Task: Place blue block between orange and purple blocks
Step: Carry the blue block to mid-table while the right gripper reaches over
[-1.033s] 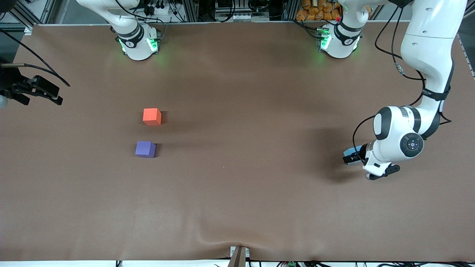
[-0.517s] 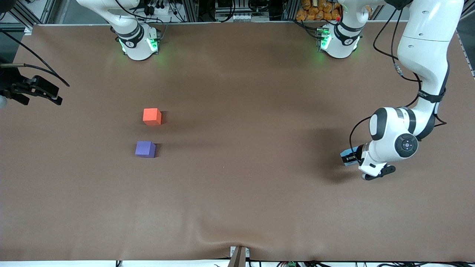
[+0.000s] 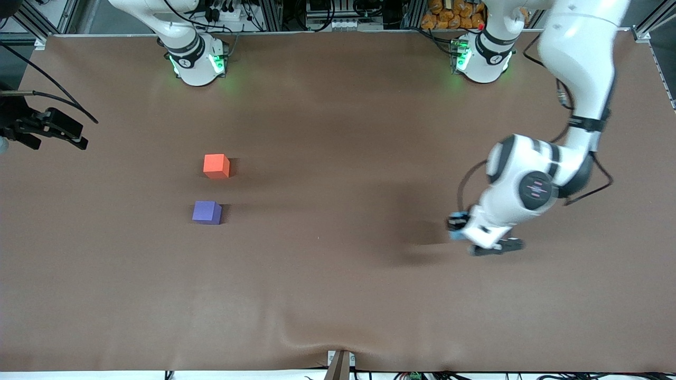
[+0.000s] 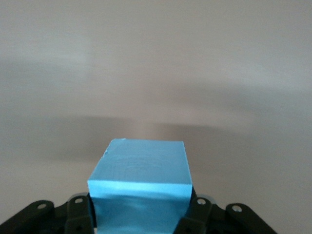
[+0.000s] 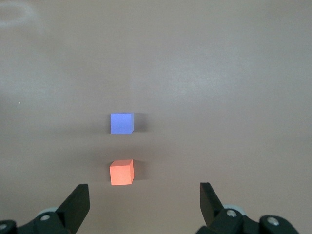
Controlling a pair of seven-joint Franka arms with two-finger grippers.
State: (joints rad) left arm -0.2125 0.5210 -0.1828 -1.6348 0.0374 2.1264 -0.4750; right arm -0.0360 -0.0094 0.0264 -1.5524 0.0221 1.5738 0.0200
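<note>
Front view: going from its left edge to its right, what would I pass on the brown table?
Open right claw → purple matte cube → orange matte cube → left claw shut on the sky-blue matte cube.

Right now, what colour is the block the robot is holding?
Light blue; the block shows best in the left wrist view.

Left arm bent at the elbow, its left gripper (image 3: 458,226) clamped on the blue block (image 4: 139,187) above the table. Right arm waits at the table's edge, right gripper (image 5: 144,207) spread wide.
</note>
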